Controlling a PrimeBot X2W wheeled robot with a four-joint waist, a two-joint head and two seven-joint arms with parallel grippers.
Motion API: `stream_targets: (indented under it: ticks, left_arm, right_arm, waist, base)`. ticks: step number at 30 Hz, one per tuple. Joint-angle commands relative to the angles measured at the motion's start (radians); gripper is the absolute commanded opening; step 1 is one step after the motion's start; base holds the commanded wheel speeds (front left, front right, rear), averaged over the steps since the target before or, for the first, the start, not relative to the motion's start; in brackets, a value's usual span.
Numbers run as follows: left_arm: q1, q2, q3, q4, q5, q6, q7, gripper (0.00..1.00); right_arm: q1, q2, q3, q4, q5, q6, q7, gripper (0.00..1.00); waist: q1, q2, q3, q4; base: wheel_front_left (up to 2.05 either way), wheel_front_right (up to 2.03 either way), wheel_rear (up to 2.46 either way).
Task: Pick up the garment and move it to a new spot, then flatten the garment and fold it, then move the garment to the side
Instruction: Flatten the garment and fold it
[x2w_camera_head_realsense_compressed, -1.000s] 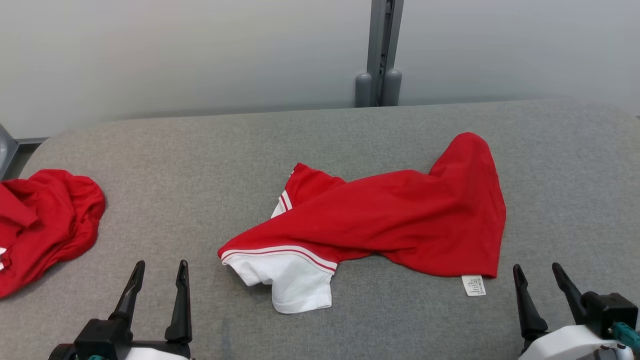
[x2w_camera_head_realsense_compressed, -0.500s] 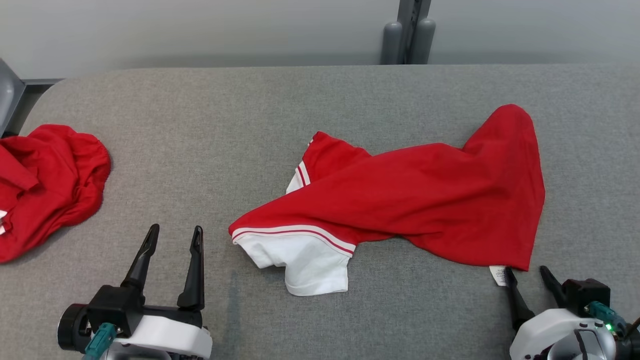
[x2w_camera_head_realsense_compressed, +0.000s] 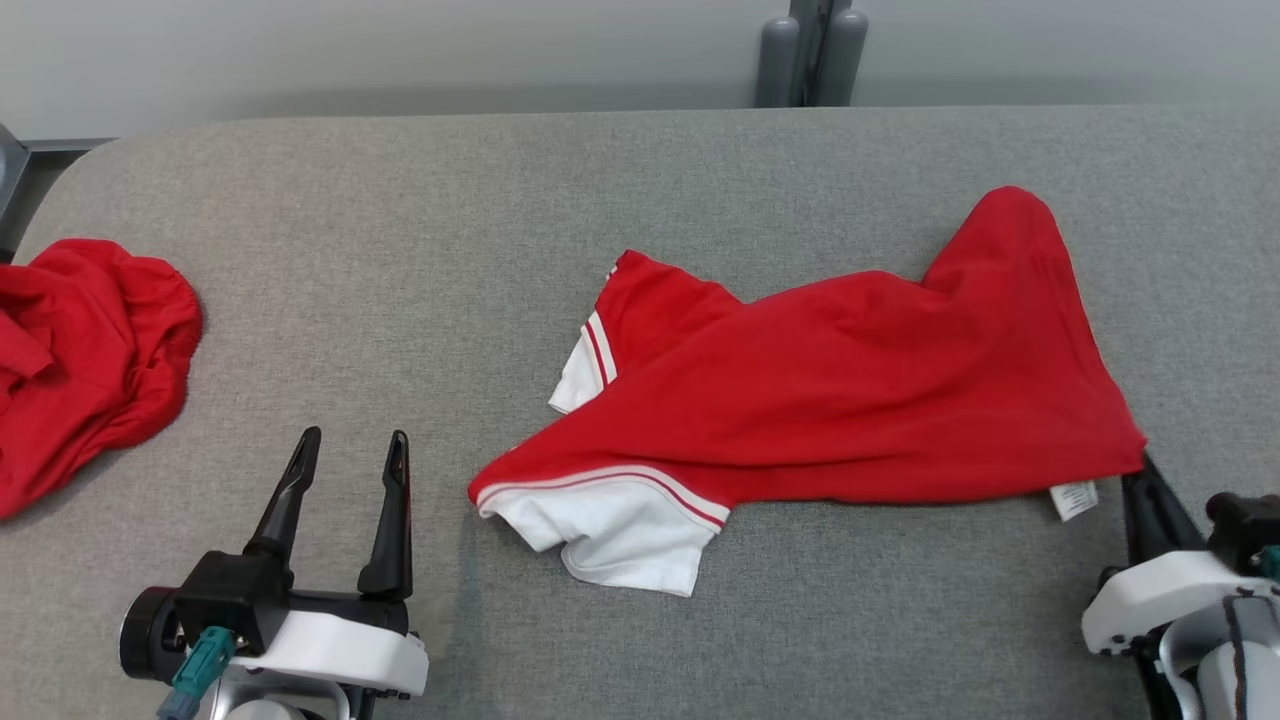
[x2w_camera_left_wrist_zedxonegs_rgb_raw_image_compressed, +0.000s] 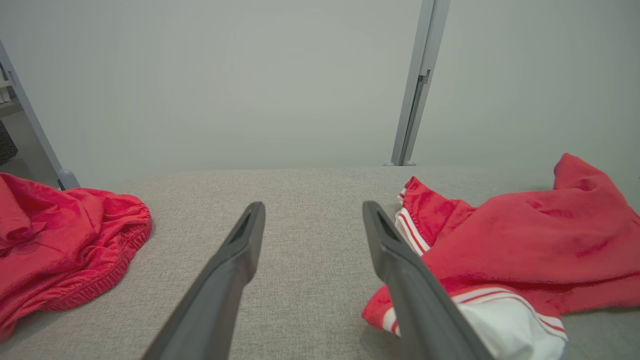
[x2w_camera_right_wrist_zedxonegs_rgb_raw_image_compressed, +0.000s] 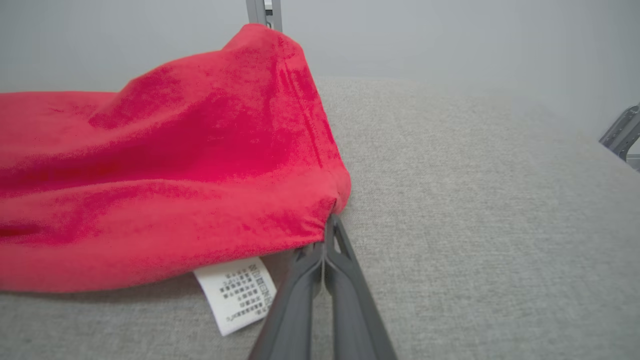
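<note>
One corner of the garment (x2w_camera_head_realsense_compressed: 850, 400) sits pinched in the right tool (x2w_camera_right_wrist_zedxonegs_rgb_raw_image_compressed: 329, 224), while the left tool (x2w_camera_head_realsense_compressed: 354, 436) stands spread.

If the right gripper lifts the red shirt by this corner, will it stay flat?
Probably not: the red shirt lies in soft folds, so it looks floppy. Pinched at one corner by the right gripper, it will likely hang and drag.

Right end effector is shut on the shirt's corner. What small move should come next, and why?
Probably lift the right end effector slightly, raising the red garment off the grey surface: it is shut on the hem corner by the white label, and the cloth lies crumpled.
</note>
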Motion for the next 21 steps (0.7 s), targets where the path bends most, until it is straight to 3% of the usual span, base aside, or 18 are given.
stream_targets:
  ticks: [1, 9, 21]
  left_arm:
    - [-0.016, -0.001, 0.005, 0.003, 0.009, -0.008, -0.005, 1.0]
    - [-0.032, -0.014, 0.012, 0.005, 0.021, -0.022, -0.005, 1.0]
    - [-0.052, -0.038, 0.023, 0.021, 0.038, -0.055, -0.006, 1.0]
  right_arm:
    - [-0.018, -0.024, -0.024, -0.038, -0.027, 0.0, -0.006, 0.0]
    - [-0.053, -0.038, -0.042, -0.139, -0.122, 0.0, -0.002, 0.0]
    - [0.013, -0.001, -0.001, 0.009, -0.149, 0.0, 0.032, 0.0]
  waist:
    - [0.0, 0.0, 0.004, -0.006]
    - [0.0, 0.0, 0.021, -0.018]
    - [0.0, 0.0, 0.051, -0.022]
  base:
    - [0.0, 0.0, 0.0]
    - [0.0, 0.0, 0.0]
    - [0.0, 0.0, 0.0]
